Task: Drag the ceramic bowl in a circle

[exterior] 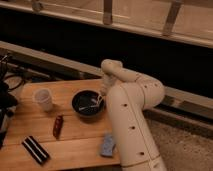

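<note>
The ceramic bowl [86, 105] is round, shallow and glossy dark with pale streaks inside. It sits on the wooden table [75, 145], right of centre near the far edge. My gripper [99, 100] hangs from the white arm [127, 115] and reaches down at the bowl's right rim, its tip just inside the bowl. The arm covers the table's right end.
A small translucent white cup [44, 99] stands left of the bowl. A reddish-brown bar [58, 126] lies in front of the bowl, a black striped object [35, 149] at the front left, and a blue-grey sponge [107, 145] at the front right. Dark equipment and cables [6, 100] stand at the left edge.
</note>
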`<act>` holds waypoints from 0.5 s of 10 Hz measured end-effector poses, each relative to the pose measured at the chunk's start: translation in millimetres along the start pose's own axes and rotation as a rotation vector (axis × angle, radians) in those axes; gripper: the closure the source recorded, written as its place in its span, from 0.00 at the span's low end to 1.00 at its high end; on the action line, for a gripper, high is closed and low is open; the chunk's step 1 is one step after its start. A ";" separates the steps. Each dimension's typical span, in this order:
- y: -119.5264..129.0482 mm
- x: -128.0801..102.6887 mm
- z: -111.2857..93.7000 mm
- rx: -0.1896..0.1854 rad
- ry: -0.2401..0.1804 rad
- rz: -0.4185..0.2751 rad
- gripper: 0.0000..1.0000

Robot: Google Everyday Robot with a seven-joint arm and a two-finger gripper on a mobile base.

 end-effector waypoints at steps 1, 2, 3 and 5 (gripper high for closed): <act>-1.3 1.3 1.2 0.006 0.003 0.000 0.87; -1.2 0.6 0.4 0.004 0.000 0.001 0.94; -2.6 1.2 0.3 0.006 0.000 0.001 1.00; -0.8 1.9 -0.2 0.005 -0.003 -0.002 1.00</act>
